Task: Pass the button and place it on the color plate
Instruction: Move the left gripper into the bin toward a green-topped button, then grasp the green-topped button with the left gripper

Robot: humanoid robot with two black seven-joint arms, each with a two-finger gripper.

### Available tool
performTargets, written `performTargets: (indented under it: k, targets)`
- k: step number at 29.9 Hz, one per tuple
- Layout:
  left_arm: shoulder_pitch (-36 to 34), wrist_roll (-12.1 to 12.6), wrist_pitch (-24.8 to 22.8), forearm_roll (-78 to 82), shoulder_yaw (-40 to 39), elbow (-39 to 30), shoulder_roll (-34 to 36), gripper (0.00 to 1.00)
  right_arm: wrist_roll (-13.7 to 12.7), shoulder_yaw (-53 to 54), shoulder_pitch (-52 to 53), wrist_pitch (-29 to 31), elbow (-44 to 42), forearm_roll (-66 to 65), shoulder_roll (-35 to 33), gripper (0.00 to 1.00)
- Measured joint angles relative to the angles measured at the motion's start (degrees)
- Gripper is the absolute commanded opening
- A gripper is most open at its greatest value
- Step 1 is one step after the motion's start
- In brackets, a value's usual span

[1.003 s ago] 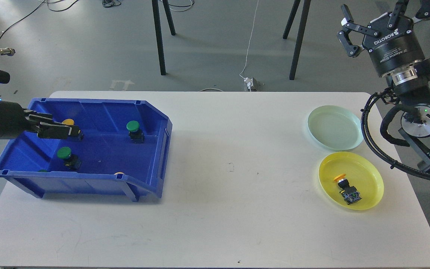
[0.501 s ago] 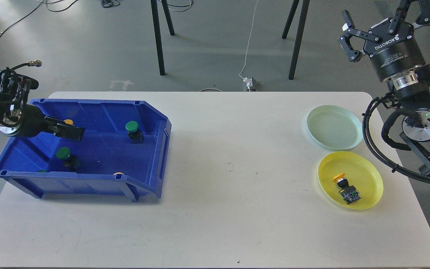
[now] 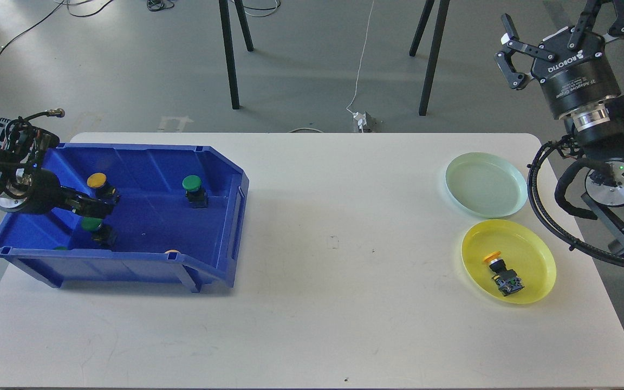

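A blue bin [image 3: 225,216] at the left holds several buttons: a yellow one [image 3: 97,181], a green one [image 3: 193,187], and a green one [image 3: 93,226] partly under my left gripper. My left gripper [image 3: 103,208] reaches into the bin from the left, just over that green button. Its dark fingers cannot be told apart. My right gripper [image 3: 561,24] is raised beyond the table's far right corner, open and empty. A yellow plate [image 3: 534,254] at the right holds a yellow-capped button [image 3: 499,268]. A pale green plate [image 3: 485,184] lies behind it, empty.
An orange cap [image 3: 171,252] and a green bit [image 3: 61,248] show at the bin's near wall. The white table [image 3: 333,244] stretches between bin and plates. Black stand legs [image 3: 231,54] and a cable with a plug [image 3: 363,119] are on the floor behind.
My left gripper has moved off the yellow button toward the near side of the bin, over the green button. The yellow button is now uncovered. The right arm shifted only slightly.
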Motion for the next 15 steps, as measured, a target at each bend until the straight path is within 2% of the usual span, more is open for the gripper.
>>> performTargets:
  k: [15]
  targets:
    - [2.0, 0.0, 0.0, -0.4, 1.6, 3.6, -2.4, 0.91, 0.0, -0.1, -0.7, 0.1, 0.1, 0.0, -0.1, 0.98]
